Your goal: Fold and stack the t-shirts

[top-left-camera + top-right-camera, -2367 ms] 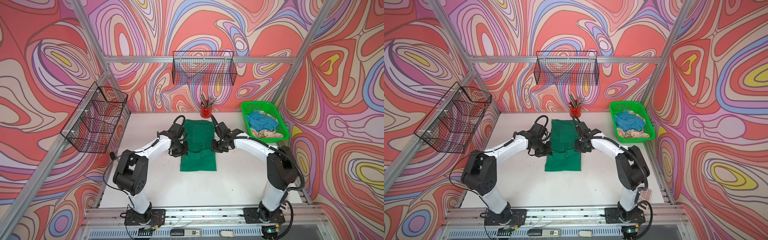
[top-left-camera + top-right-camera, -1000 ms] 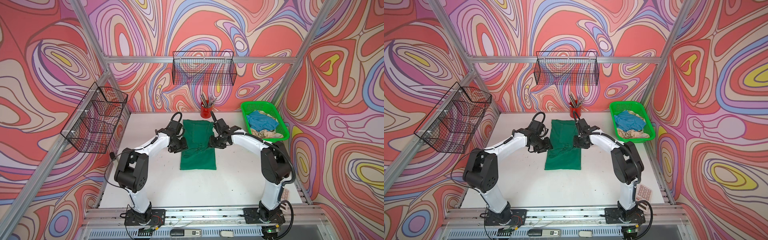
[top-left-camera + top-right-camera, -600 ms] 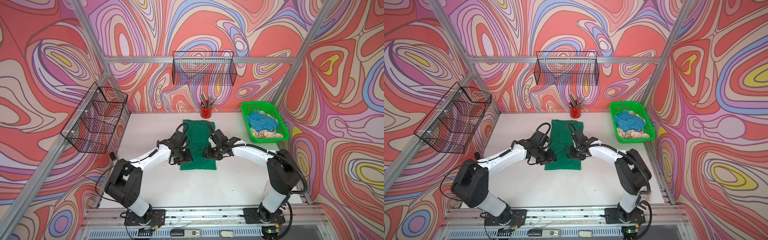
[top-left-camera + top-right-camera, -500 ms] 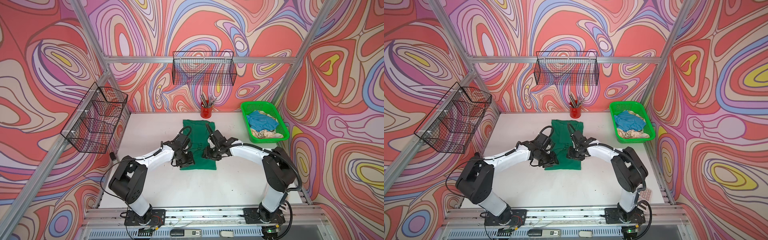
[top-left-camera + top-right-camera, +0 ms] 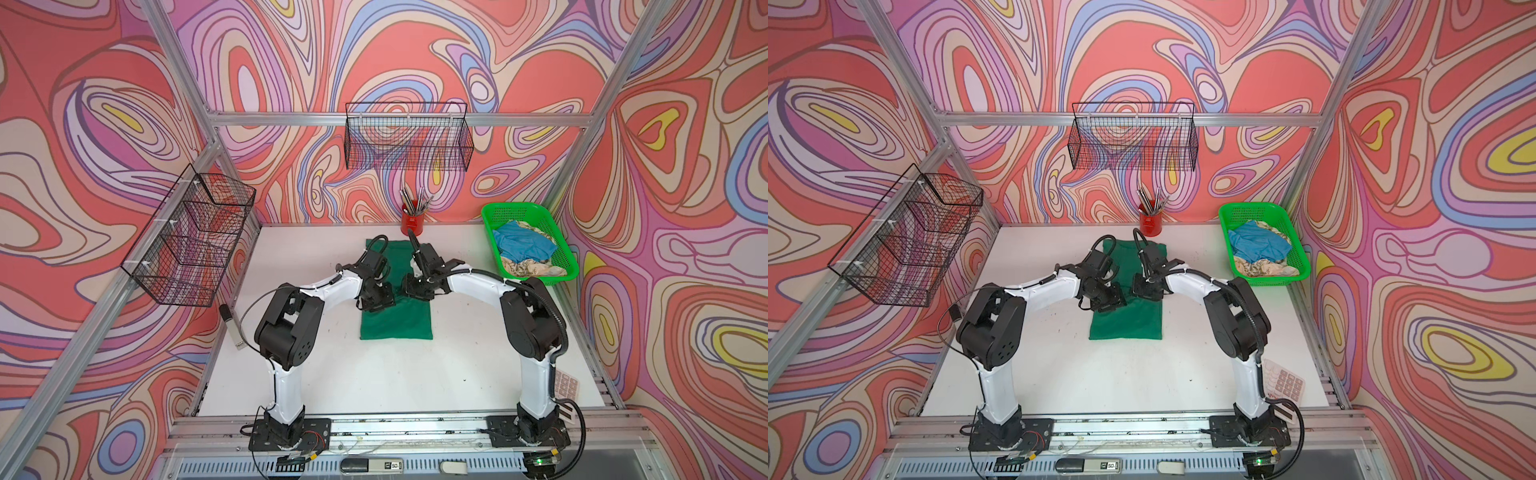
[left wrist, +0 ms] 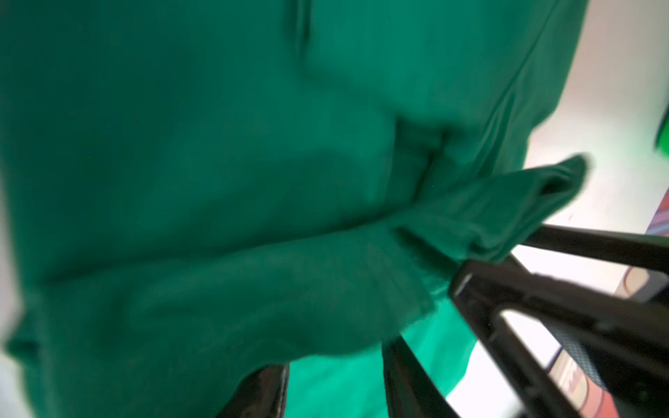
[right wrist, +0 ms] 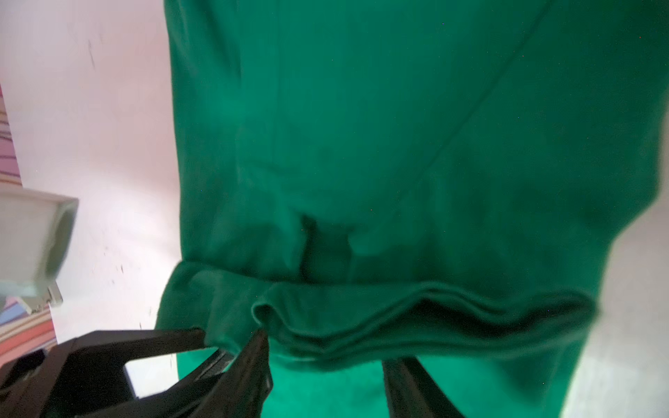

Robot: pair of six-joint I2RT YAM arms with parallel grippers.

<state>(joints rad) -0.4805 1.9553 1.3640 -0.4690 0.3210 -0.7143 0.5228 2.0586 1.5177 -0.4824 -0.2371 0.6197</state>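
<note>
Far left, a black wire rack (image 5: 191, 245) hangs on the side wall above the white table (image 5: 332, 374). The left gripper (image 5: 377, 301) sits over the left side of the dark green t-shirt (image 5: 397, 324), approx mid-length. The right wrist cam shows it part open at the cloth's edge.

The tee lies lengthwise at table ctr, folded narrow. In both top views cloth shows both farther and nearer than the claws. A raised, layered fold runs across it btwn the two claws, standing off the flat cloth below.

The right gripper (image 5: 417, 291) is just beside the left one, over the tee's right side. It is likewise part open at a bunched corner of that fold, per the left wrist cam.

Beyond the tee, at the far edge, stands a red cup of pens (image 5: 412, 222), w/ a wire basket (image 5: 409, 141) on the back wall above.

In the far right corner a bright green mesh basket (image 5: 515, 214) holds the light blue t-shirt (image 5: 523, 247), crumpled atop the cream patterned t-shirt (image 5: 532, 268). Near right, a calculator (image 5: 1285, 382) lies by the right arm's base.
</note>
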